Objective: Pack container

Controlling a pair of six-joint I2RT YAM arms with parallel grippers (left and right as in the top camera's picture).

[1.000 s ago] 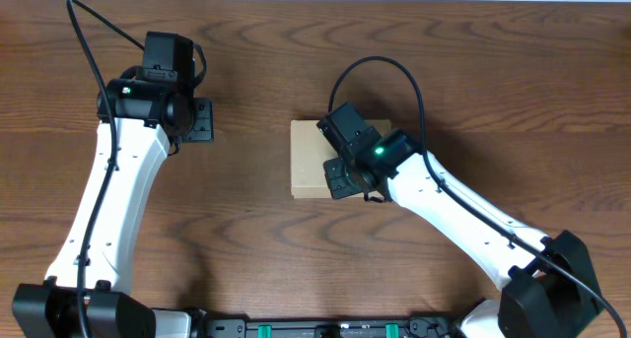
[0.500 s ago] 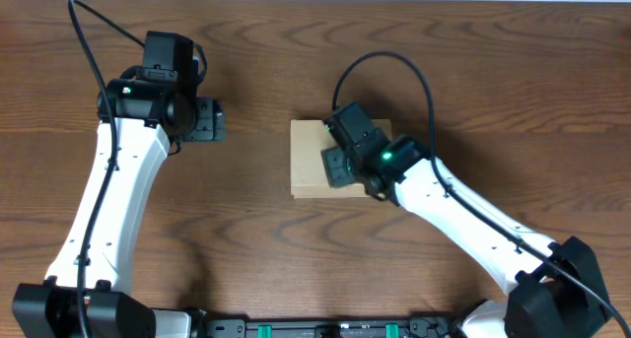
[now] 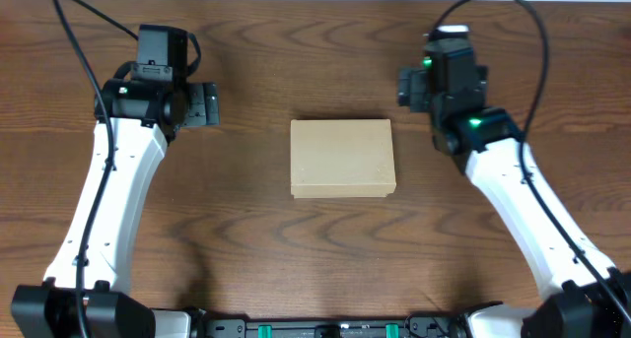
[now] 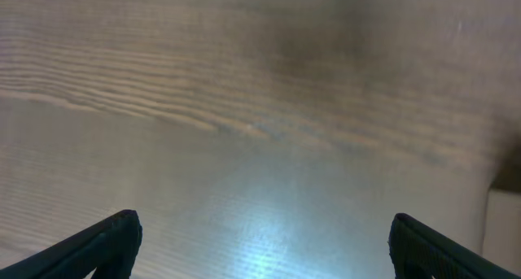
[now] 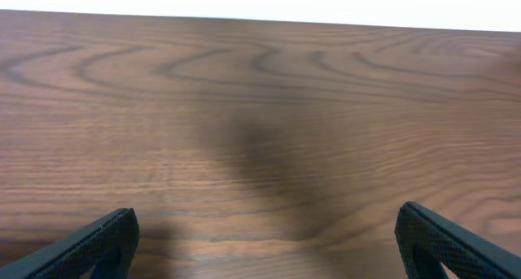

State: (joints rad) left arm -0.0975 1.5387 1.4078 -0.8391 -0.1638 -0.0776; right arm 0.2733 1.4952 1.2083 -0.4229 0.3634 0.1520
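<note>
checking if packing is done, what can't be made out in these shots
- Overhead: what is inside the container; its shut lid covers it.
- Left wrist: pale sliver at the right edge, cut off by the frame, blurred.
- Right wrist: the container is out of frame; only table shows.

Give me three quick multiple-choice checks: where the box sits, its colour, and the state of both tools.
1. The container lies: A) at the near edge B) in the middle of the table C) at the far edge.
2. Its colour: A) white B) black C) tan.
3. The left tool and right tool are: A) open, empty B) shut on markers C) shut on the lid.
Answers: B, the overhead shows it central; C, plain tan cardboard; A, each wrist view shows wide-apart jaws with nothing between.
</note>
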